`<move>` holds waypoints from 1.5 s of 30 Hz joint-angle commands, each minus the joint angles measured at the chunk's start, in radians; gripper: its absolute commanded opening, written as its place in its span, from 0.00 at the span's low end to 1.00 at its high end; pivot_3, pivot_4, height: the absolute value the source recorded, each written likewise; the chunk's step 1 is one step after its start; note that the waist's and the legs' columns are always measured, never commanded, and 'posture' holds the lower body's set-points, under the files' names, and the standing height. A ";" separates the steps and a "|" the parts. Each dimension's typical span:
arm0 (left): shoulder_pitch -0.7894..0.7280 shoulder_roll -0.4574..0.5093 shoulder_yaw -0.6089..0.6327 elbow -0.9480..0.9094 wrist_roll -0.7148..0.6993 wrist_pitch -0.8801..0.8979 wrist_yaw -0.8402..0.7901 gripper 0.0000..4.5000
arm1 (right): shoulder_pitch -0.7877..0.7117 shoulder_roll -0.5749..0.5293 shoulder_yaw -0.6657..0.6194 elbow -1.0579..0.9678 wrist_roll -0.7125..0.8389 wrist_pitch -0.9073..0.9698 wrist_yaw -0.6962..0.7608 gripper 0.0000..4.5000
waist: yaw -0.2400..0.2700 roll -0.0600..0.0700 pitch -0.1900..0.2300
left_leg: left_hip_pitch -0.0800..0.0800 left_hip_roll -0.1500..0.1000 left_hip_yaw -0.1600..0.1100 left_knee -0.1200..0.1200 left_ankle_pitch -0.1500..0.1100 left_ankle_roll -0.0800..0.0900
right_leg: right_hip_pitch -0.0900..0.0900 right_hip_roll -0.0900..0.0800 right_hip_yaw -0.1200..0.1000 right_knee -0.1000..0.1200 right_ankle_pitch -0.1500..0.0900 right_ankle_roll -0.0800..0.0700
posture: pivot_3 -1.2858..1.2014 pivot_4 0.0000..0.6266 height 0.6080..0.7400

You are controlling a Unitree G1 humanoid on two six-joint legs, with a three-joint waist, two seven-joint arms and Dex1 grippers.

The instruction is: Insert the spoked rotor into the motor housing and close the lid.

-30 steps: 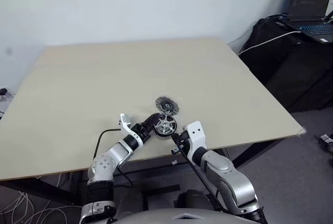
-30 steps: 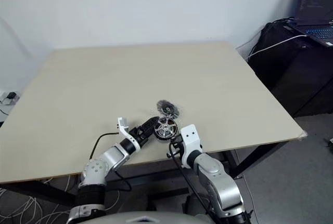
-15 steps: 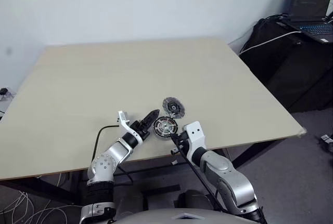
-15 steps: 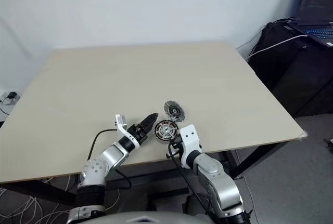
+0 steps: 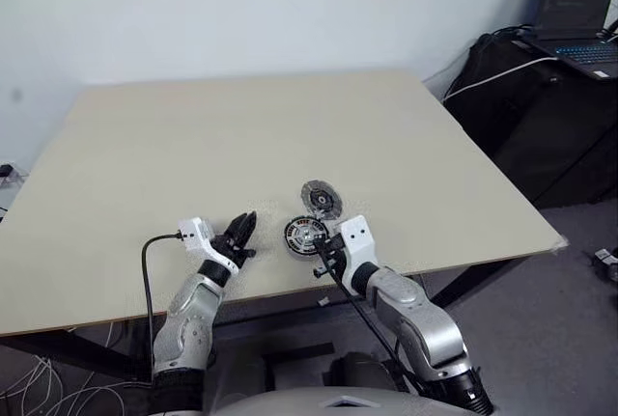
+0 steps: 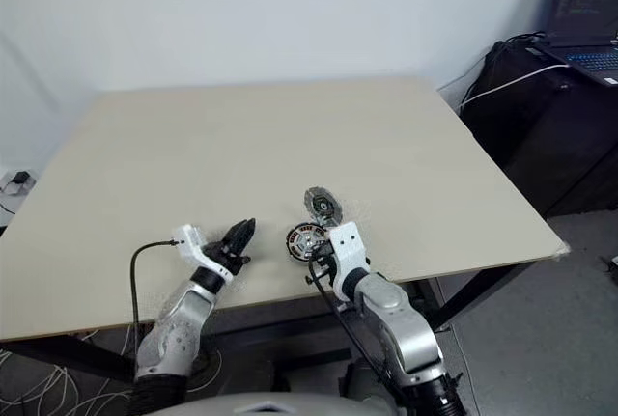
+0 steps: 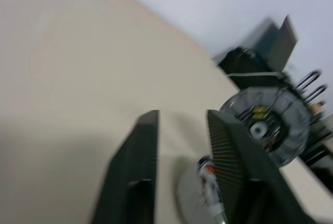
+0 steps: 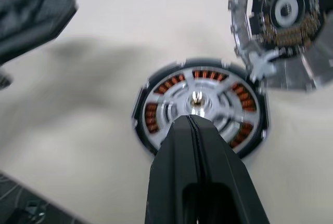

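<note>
The spoked rotor (image 8: 171, 102) sits inside the motor housing (image 8: 152, 116), and copper windings show between its silver spokes. The pair lies near the table's front edge (image 5: 305, 234). My right gripper (image 8: 190, 120) is shut, its tips just over the rotor's hub. The lid (image 5: 321, 199) stands open just beyond the housing, and it appears again in the right wrist view (image 8: 278, 16) and the left wrist view (image 7: 260, 125). My left gripper (image 5: 241, 228) hovers to the left of the housing, apart from it. Its fingers (image 7: 140, 156) stand a narrow gap apart with nothing between them.
The beige table (image 5: 241, 136) stretches wide beyond the parts, and its front edge runs right under both wrists. A black cable (image 5: 145, 262) loops from my left wrist. Off the table at the far right, a laptop (image 5: 579, 11) sits on black cases.
My left gripper let go of the rotor, pulled away to the left, rolled, and narrowed its fingers. The rotor now rests in the housing. My right gripper edged forward over it.
</note>
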 commanded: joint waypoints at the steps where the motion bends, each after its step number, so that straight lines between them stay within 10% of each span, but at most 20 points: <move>1: 0.014 0.025 -0.048 -0.021 0.092 -0.113 -0.028 0.01 | -0.060 0.022 -0.008 0.054 -0.015 -0.050 -0.009 0.00 | 0.001 0.000 0.000 | 0.000 0.000 0.000 0.000 0.000 0.000 | 0.000 0.000 0.000 0.000 0.000 0.000 | 0.52 0.00 1.00; 20: 0.075 0.046 -0.147 -0.004 0.174 -0.207 -0.049 0.01 | -0.218 0.057 -0.004 0.399 -0.060 -0.087 0.034 0.00 | -0.002 0.004 -0.001 | 0.001 0.001 0.001 0.000 0.000 0.001 | 0.000 0.000 0.000 0.001 0.001 -0.001 | 0.52 0.00 1.00; 32: 0.048 0.042 -0.165 0.006 0.175 -0.197 -0.050 0.01 | -0.248 -0.131 0.078 0.112 -0.058 -0.033 0.250 0.00 | -0.001 0.009 -0.005 | 0.002 0.000 0.001 0.000 0.000 0.001 | 0.001 0.000 0.000 0.001 0.000 0.000 | 0.52 0.00 1.00; 45: 0.049 0.032 -0.176 0.017 0.173 -0.200 -0.039 0.00 | -0.371 -0.371 0.290 0.047 -0.170 -0.045 0.508 0.77 | 0.001 0.009 -0.005 | 0.002 0.000 0.001 0.000 0.000 0.001 | 0.001 0.000 0.000 0.001 0.000 0.000 | 0.52 0.00 1.00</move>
